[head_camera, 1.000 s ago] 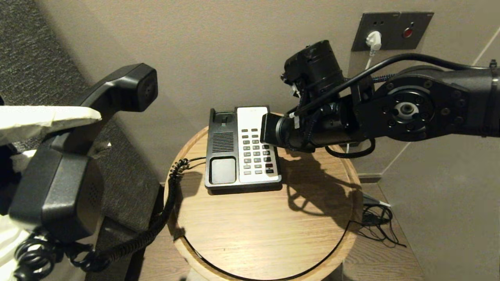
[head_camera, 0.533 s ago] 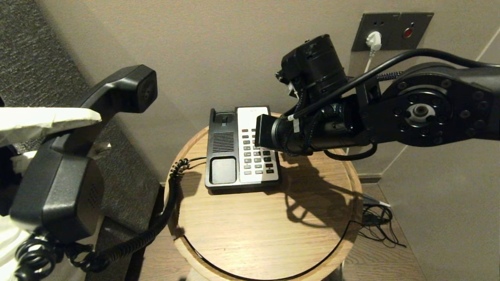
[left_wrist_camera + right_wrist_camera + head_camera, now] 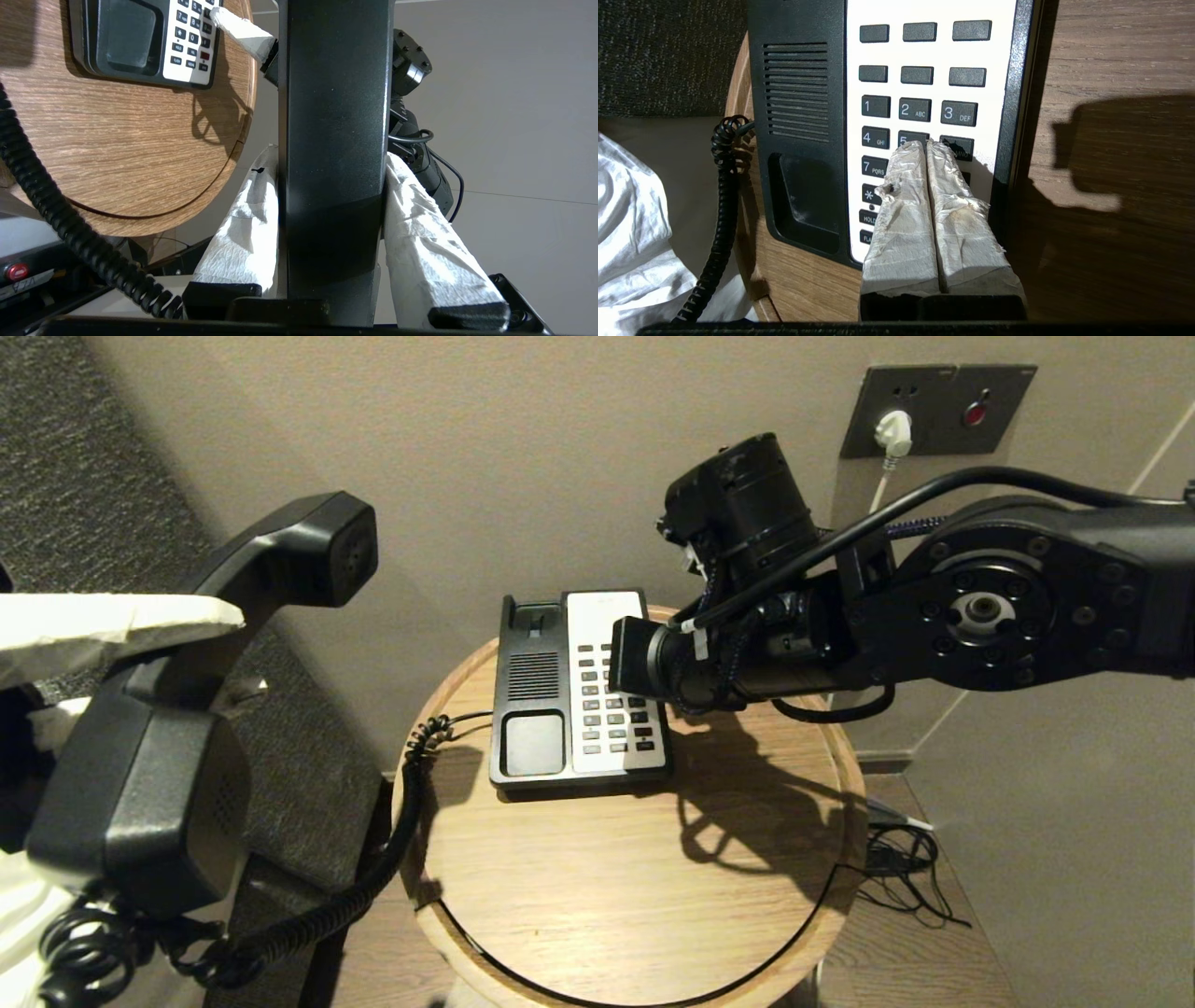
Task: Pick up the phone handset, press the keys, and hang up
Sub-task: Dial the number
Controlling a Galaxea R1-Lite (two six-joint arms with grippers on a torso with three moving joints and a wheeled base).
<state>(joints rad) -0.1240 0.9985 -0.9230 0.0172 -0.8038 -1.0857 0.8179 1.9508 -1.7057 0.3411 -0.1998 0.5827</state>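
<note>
left gripper (image 3: pixel 329 186): clamped on the straight middle bar of the phone handset (image 3: pixel 334 116), one paper-wrapped finger (image 3: pixel 243 219) flat against each side. It's up and off to the robot's left, well clear of the table.

right gripper (image 3: pixel 927 144): fingers pressed together into one blunt tip, holding nothing. The tip is down on the keys (image 3: pixel 915 109), right around the 5 and 6. Can't honestly say which one it lands on, or whether it's actually pushing yet.

handset position: in the head view it stands roughly upright, one chunky end (image 3: pixel 322 546) high, the other low and close to the camera.

how it'll handle: my guess is hard rigid plastic, pretty light, not fragile. The shell looks smooth, so the paper wrap probably helps it not slide.

where to grab: the narrow middle bar looks like the spot to me, since the fat ends would be too wide and would tip it.

cord (image 3: pixel 373 868): black coil running from the low end down past the table edge to the phone base (image 3: pixel 579 691). It looks slack, but I'd expect it to tug back on a far swing.

phone base: sits toward the back of the round wooden table (image 3: pixel 635 887), cradle on its left side empty.

hang-up: still to come, and the ends need lining up with the cradle.
</note>
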